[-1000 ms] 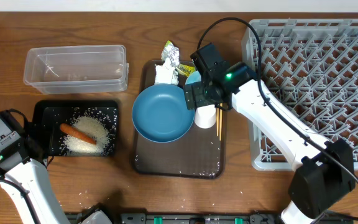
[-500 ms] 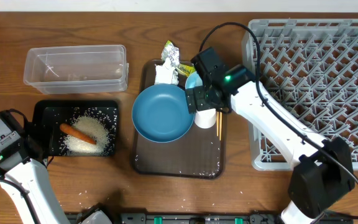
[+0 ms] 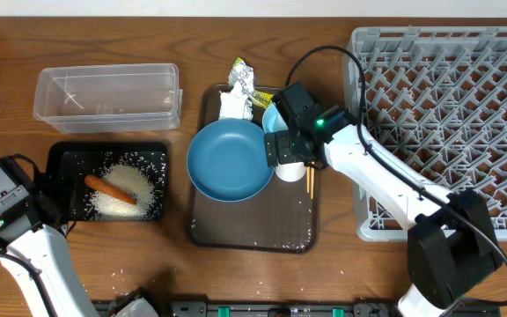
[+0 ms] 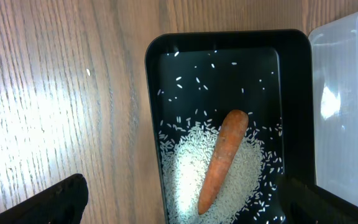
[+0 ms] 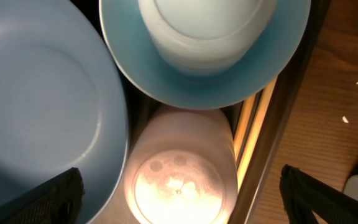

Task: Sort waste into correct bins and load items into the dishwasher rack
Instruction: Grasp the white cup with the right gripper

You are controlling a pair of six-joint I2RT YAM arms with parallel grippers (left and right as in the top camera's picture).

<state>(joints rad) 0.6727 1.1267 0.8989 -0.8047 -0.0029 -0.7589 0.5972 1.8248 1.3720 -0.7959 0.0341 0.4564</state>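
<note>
The black bin [image 3: 60,167] holds a heap of rice [image 3: 130,189] and the carrot [image 3: 108,187]; they also show in the left wrist view, rice [image 4: 185,162] and carrot [image 4: 222,158]. My left gripper [image 4: 185,208] is open and empty over the bin's end. On the brown tray [image 3: 253,233] are the large blue bowl [image 3: 230,160], a small light-blue bowl [image 5: 272,62] with a whitish cup [image 5: 207,28] in it, another whitish cup [image 5: 179,168], and chopsticks [image 5: 250,130]. My right gripper [image 5: 179,199] is open, a finger on either side of that cup, above it.
The clear tub [image 3: 108,92] stands behind the black bin. White tissue [image 3: 233,106], foil [image 3: 245,82] and a yellow-green packet [image 3: 237,65] lie at the tray's far end. The grey dishwasher rack [image 3: 447,114] fills the right side. Loose rice grains dot the tray.
My right gripper has shifted slightly toward the front, settling over the whitish cup beside the big bowl. The left arm has not moved.
</note>
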